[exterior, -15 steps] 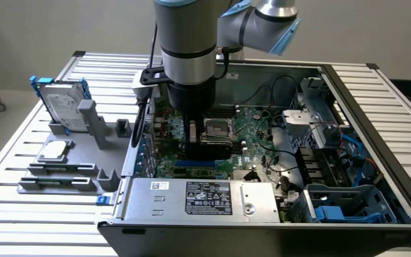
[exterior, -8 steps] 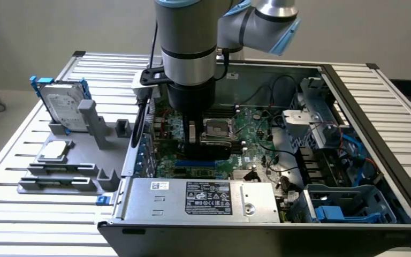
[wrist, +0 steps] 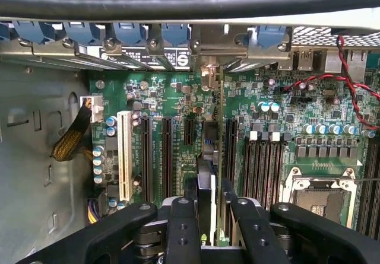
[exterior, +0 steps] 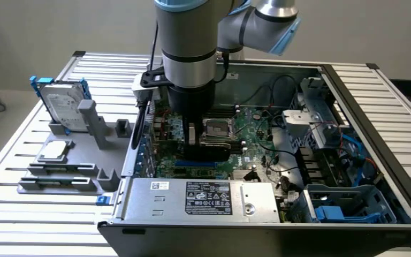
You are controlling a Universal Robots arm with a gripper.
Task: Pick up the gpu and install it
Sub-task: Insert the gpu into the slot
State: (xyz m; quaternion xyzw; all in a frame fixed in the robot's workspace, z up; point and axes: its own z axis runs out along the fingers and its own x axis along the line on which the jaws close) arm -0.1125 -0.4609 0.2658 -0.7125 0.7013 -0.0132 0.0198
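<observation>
The gpu hangs edge-on between my fingers, upright over the motherboard. Its thin green board edge runs toward the rear bracket openings, and its silver end bracket sits at the case's back wall. The card stands above the black expansion slots, between them and the memory slots; whether it is seated in a slot I cannot tell. My gripper is shut on the card. In the exterior view my gripper reaches down inside the open computer case, over the board beside the CPU socket.
A grey fixture at the exterior view's left carries a silver hard drive with blue rails and a processor. The power supply and a drive cage flank the board. A white slot and red-black wires lie nearby.
</observation>
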